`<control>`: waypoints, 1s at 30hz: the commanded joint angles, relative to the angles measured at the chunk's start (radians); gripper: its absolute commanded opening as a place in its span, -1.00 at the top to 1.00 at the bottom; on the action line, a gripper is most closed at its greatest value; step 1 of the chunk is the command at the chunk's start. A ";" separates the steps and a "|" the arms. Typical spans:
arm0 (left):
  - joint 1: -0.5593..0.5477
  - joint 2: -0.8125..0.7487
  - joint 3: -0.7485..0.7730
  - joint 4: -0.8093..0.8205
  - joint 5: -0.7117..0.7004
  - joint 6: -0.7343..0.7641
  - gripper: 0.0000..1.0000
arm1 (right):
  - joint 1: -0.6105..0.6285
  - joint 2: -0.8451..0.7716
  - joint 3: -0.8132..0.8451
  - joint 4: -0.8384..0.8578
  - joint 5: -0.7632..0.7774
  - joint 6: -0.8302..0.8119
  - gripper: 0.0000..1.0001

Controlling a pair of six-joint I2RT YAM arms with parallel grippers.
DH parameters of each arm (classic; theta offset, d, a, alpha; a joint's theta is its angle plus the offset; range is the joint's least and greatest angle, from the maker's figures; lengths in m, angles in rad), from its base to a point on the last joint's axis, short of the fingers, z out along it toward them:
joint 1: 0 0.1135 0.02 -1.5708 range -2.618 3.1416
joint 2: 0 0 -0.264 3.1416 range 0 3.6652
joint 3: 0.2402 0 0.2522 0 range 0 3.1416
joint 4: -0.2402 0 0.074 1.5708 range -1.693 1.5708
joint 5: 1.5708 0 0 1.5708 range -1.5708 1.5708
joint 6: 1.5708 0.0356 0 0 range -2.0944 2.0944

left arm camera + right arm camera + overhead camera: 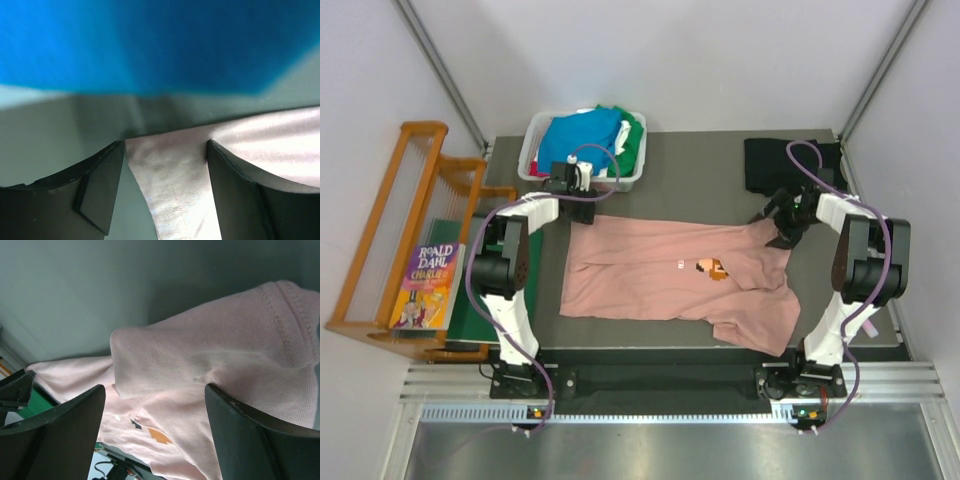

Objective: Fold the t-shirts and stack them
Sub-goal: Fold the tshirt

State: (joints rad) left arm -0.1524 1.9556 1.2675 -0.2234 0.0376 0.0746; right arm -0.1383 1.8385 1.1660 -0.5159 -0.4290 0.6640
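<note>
A dusty-pink t-shirt (pixel 670 275) with a small orange-brown print (pixel 716 269) lies spread flat across the dark table. My left gripper (pixel 582 212) is at its far left corner. In the left wrist view the gripper (pixel 165 170) is open, with the stitched pink hem (pixel 172 180) between the fingers. My right gripper (pixel 782 232) is at the shirt's far right edge. In the right wrist view it (pixel 155 410) is open, with a raised fold of pink cloth (pixel 200 360) between the fingers. A black shirt (pixel 775 165) lies at the back right.
A white basket (pixel 535 150) at the back left holds blue (pixel 582 135), green and white shirts. The blue one fills the top of the left wrist view (pixel 160 40). A wooden rack (pixel 390 230), a book (pixel 428 285) and a dark-green board (pixel 470 315) sit at the left.
</note>
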 commanded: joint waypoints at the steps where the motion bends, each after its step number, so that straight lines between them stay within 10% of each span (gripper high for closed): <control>1: 0.037 0.085 0.013 -0.082 -0.140 0.019 -0.43 | -0.020 0.064 0.033 0.011 0.029 -0.011 -0.63; 14: 0.092 0.071 0.090 -0.152 -0.074 -0.035 -0.42 | -0.023 0.295 0.256 -0.024 -0.005 0.019 -0.62; 30: 0.100 -0.138 0.364 -0.427 0.246 -0.056 -0.47 | 0.039 -0.053 0.293 -0.190 0.044 -0.062 -0.69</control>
State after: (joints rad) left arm -0.0494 1.9335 1.4952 -0.5777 0.1848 0.0238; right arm -0.1310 1.9068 1.3678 -0.6594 -0.4469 0.6632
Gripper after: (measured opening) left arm 0.729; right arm 0.830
